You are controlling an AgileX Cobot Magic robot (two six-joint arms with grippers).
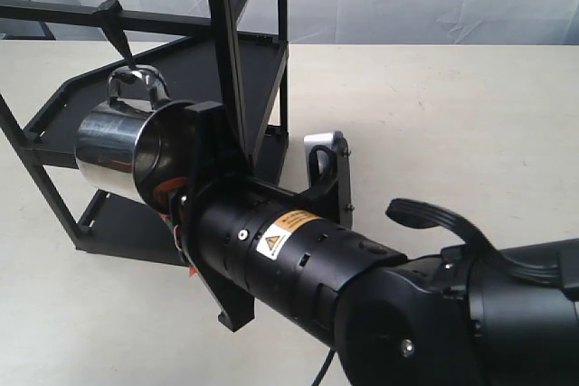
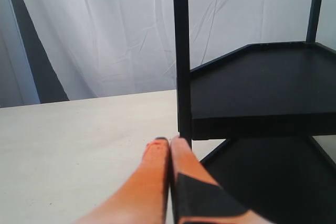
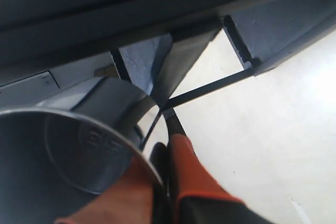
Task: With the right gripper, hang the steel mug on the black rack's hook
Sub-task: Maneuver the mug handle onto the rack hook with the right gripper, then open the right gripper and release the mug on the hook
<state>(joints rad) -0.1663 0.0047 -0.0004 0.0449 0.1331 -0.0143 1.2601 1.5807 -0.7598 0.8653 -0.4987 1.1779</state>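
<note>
Steel mug (image 1: 113, 146) at left of frame, tipped on its side, interior bare metal, handle looped under the hook (image 1: 118, 38). Right gripper (image 1: 172, 194) clamps its rim, pads (image 3: 191, 169) pinching the wall. Black rack (image 1: 226, 61) shelves bare. Left gripper (image 2: 169, 148) pressed closed beside a post.

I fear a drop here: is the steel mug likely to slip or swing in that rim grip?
Probably slippery: the mug is polished steel and the right gripper pinches only its thin wall. It looks rigid and light. Tilted sideways, handle at the hook, it may swing once released.
</note>
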